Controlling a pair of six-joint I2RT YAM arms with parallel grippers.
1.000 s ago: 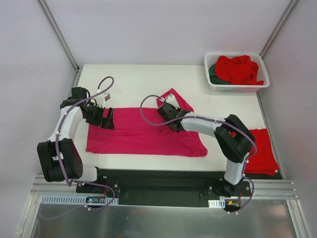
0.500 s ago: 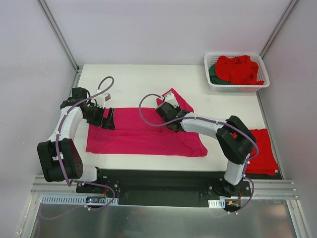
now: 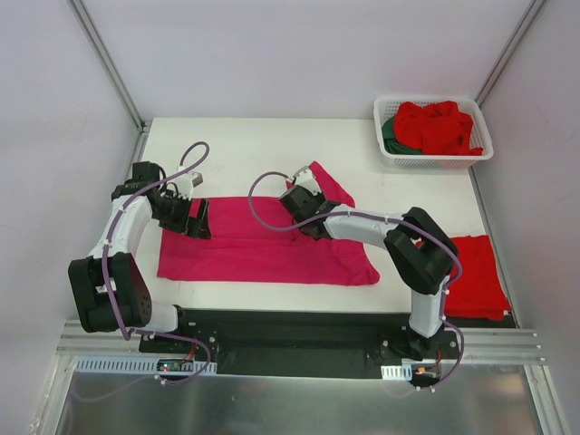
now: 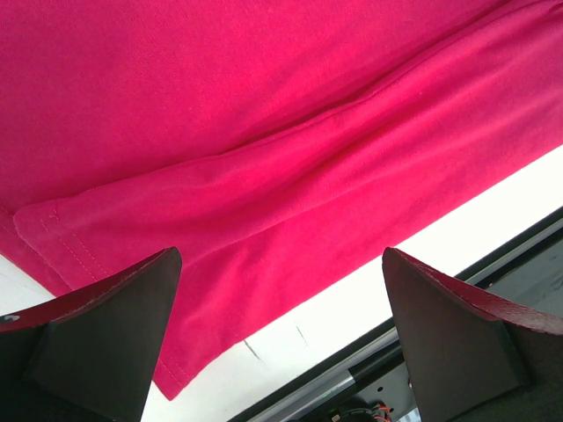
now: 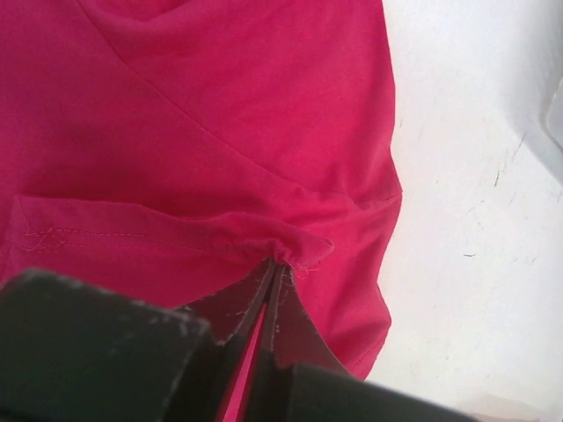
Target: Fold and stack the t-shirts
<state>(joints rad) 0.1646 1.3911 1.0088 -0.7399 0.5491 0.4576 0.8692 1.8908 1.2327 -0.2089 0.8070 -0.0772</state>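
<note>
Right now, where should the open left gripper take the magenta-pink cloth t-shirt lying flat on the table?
Probably the stitched hem corner of the magenta-pink t-shirt, the left gripper coming straight down at the cloth's left edge: it lies flat and doubled there, clear of the right gripper's pinch.

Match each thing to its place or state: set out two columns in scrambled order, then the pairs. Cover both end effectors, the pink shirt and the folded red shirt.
1 left end effector
2 right end effector
3 pink t-shirt
4 folded red t-shirt

A near right corner of the table
B open over pink cloth
C spread out mid-table
D shut on a pink hem

Pairs: 1-B, 2-D, 3-C, 4-A
</note>
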